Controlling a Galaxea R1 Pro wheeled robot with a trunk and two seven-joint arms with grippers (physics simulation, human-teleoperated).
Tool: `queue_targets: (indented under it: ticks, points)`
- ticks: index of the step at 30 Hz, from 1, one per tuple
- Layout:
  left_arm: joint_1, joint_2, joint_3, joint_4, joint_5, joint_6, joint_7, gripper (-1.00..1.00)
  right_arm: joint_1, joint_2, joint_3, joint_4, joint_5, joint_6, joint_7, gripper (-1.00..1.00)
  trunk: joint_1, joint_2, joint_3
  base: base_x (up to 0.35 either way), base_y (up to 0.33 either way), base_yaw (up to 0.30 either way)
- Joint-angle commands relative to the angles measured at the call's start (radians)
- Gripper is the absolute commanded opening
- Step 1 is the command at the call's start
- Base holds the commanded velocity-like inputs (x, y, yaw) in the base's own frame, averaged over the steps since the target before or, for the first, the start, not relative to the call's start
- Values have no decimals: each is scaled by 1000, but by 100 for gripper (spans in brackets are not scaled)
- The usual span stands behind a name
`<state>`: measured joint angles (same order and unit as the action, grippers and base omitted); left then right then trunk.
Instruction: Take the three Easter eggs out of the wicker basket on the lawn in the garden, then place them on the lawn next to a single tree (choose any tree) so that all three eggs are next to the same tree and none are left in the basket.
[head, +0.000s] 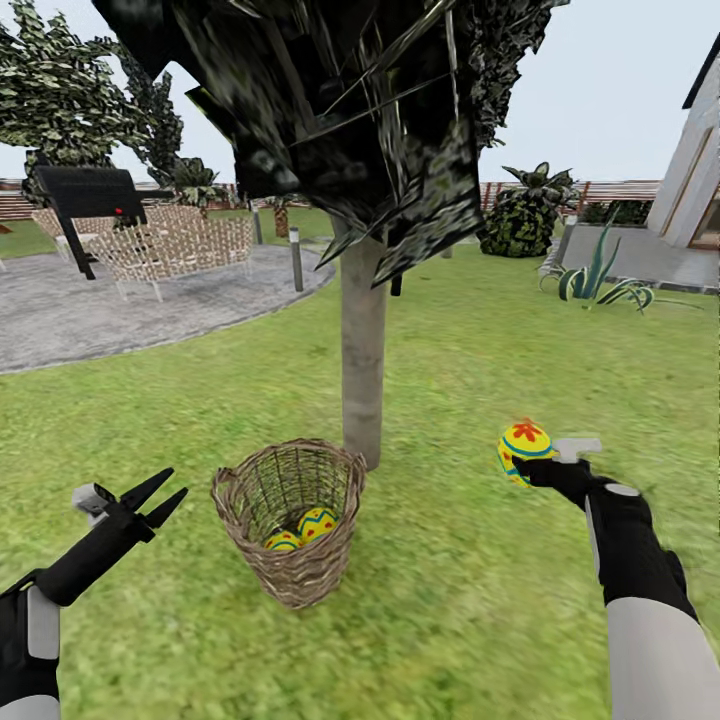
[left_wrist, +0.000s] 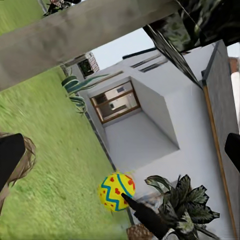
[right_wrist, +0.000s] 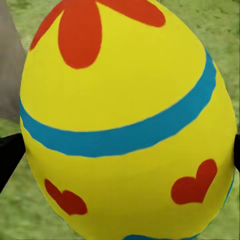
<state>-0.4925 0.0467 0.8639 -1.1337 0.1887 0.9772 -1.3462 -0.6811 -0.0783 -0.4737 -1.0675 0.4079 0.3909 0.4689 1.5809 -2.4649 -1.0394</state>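
Note:
The wicker basket (head: 290, 520) stands on the lawn (head: 450, 600) just in front of the tree, whose pale trunk (head: 362, 360) rises behind it. Two Easter eggs (head: 316, 522) (head: 283, 541) lie inside the basket. My right gripper (head: 520, 465) is shut on the third egg (head: 525, 440), held above the grass to the right of the trunk; this egg (right_wrist: 125, 120) looms large in the right wrist view. My left gripper (head: 160, 497) is open and empty, left of the basket. The left wrist view catches the held egg (left_wrist: 116, 191) and the trunk (left_wrist: 75, 35).
A grey paved patio (head: 150, 310) with wicker chairs (head: 175, 248) and a black grill (head: 88, 195) lies at the back left. A white house (head: 690, 190), a spiky plant (head: 595, 280) and a bush (head: 525, 215) stand at the back right. Open grass surrounds the trunk.

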Motion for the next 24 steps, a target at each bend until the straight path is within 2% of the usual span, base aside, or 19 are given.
queue_targets:
  ticks: [1, 2, 3, 4, 5, 6, 7, 8, 9, 11, 12, 13, 14, 16, 17, 19, 22, 24]
  points:
    - [0, 0, -3, -4, 0, 0, 0, 100, 0, -1, 23, 85, 0, -70, -74, -100, 0, 0, 0, 0, 0, -22]
    - [0, 0, -22, -10, 0, 0, 0, 100, -2, -3, 86, 207, 1, -161, -169, -100, 0, 0, 0, 0, 0, -11]
    - [0, 1, -51, -21, 1, 0, 1, 100, -3, -4, 167, 326, 0, -239, -273, -100, 0, 0, 0, 0, 0, -5]
    - [0, 0, -69, -33, 1, 1, 1, 100, -4, -3, 219, 396, -2, -292, -349, -100, 0, 0, 0, 0, 0, -2]
    - [0, -12, -83, -45, 1, 1, 1, 100, -4, -1, 266, 460, -4, -357, -427, -100, 0, 0, 0, 0, 0, 0]
    - [0, -22, -88, -53, 1, 1, 1, 100, -4, 2, 286, 491, -4, -391, -460, -100, 0, 0, 0, 0, 0, 0]
    - [0, -29, -93, -61, 2, 1, 1, 100, -5, 12, 296, 511, -3, -409, -478, -100, 0, 0, 0, 0, 0, 0]
    - [0, -40, -127, -78, 2, 1, 0, 100, -5, 34, 304, 542, 1, -423, -490, -100, 0, 0, 0, 0, 0, 0]
    - [0, -47, -176, -90, 2, 1, 1, 100, -8, 43, 306, 583, 2, -426, -494, -100, 0, 0, 0, 0, 0, 0]
    - [0, -54, -246, -116, 3, 3, 1, 100, -17, 48, 308, 665, 3, -435, -502, -100, 0, 0, 0, 0, 0, 0]
    - [0, -74, -267, -143, 3, 3, 0, 100, -20, 50, 309, 693, 4, -444, -513, -100, 0, 0, 0, 0, 0, 0]
    - [1, -83, -273, -166, 3, 3, -5, 100, -21, 51, 339, 704, 16, -447, -518, -100, 0, 0, 0, 0, 0, 0]
    - [2, -85, -274, -179, 3, 3, -42, 100, -21, 54, 379, 709, 27, -448, -555, -100, 0, 0, 0, 0, -191, 158]
    - [3, -84, -273, -183, 3, 3, -106, 100, -21, 85, 400, 710, 53, -453, -671, -100, 0, 0, 0, 0, -278, 253]
    - [4, -83, -272, -183, 3, 3, -117, 100, -20, 94, 412, 712, 77, -463, -694, -100, 0, 0, 0, 0, -304, 280]
    - [4, -80, -271, -184, 3, 3, -127, 100, -19, 101, 425, 729, 112, -478, -713, -100, 0, 0, 0, 0, -310, 286]
    - [5, -78, -270, -184, 3, 3, -145, 100, -18, 103, 429, 744, 124, -484, -719, -100, 0, 0, -1, 0, -315, 290]
    - [5, -76, -268, -184, 3, 3, -186, 100, -18, 103, 429, 746, 126, -484, -720, -100, 0, 0, -2, 0, -316, 291]
